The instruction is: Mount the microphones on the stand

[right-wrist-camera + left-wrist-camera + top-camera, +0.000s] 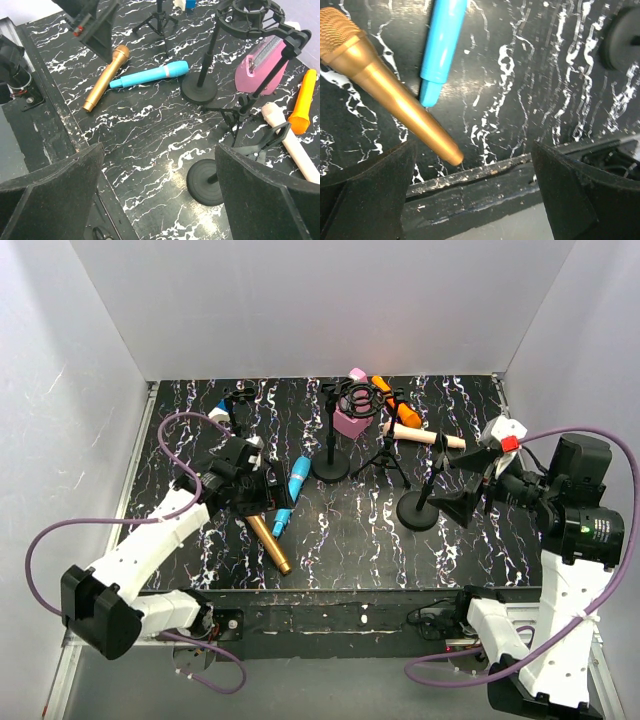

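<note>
My left gripper [470, 197], jaws spread and empty, hovers above the cyan microphone lying beside the gold microphone on the table [340, 530], ready to pick it up; my right gripper [160, 195], jaws also released, faces the stands [199, 90].

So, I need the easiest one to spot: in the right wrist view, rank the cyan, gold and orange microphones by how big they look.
1. cyan microphone and gold microphone: they look about the same length, so I won't rank them.
2. orange microphone: looks clearly shorter.
</note>
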Motion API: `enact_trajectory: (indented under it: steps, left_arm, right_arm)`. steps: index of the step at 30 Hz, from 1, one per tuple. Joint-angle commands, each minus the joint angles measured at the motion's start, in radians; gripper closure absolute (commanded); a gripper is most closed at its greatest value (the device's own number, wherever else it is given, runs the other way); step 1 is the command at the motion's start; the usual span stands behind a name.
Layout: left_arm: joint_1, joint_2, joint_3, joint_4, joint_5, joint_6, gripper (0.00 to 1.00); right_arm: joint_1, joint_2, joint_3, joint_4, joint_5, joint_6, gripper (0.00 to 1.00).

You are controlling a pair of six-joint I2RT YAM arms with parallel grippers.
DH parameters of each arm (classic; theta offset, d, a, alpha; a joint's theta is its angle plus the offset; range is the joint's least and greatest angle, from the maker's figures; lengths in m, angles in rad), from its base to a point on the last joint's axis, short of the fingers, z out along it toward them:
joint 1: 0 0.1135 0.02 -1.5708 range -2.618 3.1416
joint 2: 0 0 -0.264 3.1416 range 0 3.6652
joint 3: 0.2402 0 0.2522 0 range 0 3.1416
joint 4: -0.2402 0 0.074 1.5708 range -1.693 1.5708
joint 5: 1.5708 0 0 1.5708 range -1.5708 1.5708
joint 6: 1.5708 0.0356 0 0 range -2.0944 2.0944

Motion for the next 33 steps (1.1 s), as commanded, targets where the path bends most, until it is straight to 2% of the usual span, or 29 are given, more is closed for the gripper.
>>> enact_trajectory:
  steps: [1,6,12,22,33]
  left_arm:
    - [-0.01,-0.005,-0.042,0.065,-0.147,-0.067,0.02]
    - [-0.01,0.002,-0.098,0.21,-0.121,-0.07,0.02]
    - [-0.016,0.228,-0.023,0.238,-0.135,0.055,0.02]
    - [-0.041,0.461,0.073,0.257,-0.216,0.212,0.21]
    - [-0.08,0.676,0.179,0.218,-0.273,0.253,0.43]
  right_arm:
    - [-0.006,-0.017,-0.02,-0.023,-0.056,-0.04,0.02]
    - [-0.006,-0.029,-0.06,0.003,-0.082,-0.001,0.02]
    - [-0.006,-0.033,-0.123,0.049,-0.119,0.045,0.02]
    - [-0.006,-0.039,-0.184,0.098,-0.16,0.088,0.03]
    - [-0.006,-0.031,-0.203,0.111,-0.163,0.103,0.04]
